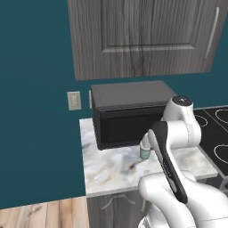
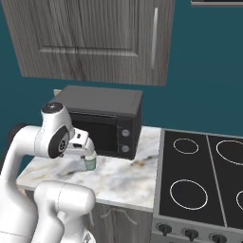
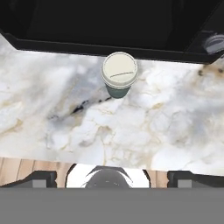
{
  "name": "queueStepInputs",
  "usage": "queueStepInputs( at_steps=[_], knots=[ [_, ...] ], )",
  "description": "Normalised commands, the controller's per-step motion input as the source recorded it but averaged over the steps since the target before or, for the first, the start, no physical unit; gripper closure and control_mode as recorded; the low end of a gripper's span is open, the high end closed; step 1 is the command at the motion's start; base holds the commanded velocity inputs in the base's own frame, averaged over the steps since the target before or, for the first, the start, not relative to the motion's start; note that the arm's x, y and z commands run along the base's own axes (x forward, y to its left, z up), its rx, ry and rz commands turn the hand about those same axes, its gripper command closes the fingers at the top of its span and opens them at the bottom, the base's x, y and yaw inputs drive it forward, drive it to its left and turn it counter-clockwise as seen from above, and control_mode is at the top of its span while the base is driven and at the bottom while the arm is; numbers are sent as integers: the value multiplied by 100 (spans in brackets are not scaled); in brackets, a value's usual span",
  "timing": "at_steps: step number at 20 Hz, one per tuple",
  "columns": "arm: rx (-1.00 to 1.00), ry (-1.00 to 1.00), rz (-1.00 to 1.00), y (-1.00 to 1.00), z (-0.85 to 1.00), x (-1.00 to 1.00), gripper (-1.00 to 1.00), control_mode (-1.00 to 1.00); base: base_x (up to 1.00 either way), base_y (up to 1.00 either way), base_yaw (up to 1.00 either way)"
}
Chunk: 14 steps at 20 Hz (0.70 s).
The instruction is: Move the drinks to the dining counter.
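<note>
Hand view looks straight down on a small marble bench with a cup, cream lid and dark green body, standing upright near the bench's back edge, just in front of the black microwave. The two dark fingertips sit at the bottom of that view, well apart, with nothing between them: jaws wide and empty.

Left base view: the arm is folded above the bench, the gripper hanging over the cup, which is partly hidden by the arm. Right base view agrees: the gripper sits just above the cup, in front of the microwave, with the cooktop beside the bench's right edge. Contact between gripper and cup cannot be settled from either base view.

Task objects: one of the drinks, the lidded cup, stands on this bench; the dining counter does not appear. Its place cannot be stated from these views.

Judgement: no drink is in hand, so the task reads as at its start, or at a search-and-approach step. The cup under the gripper is one of the drinks. The next move likely calls for bringing the open gripper onto the cup, then grasping it.
</note>
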Motion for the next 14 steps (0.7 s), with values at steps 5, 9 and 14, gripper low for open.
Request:
queueStepInputs(
  at_steps=[5,9,14],
  knots=[
    [0,2,0,0,-9,24,-100,-100,0,0,0],
    [0,0,0,-2,-12,32,-100,-100,0,0,0],
    [0,0,1,-3,-16,14,-100,-100,0,0,0]
  ],
)
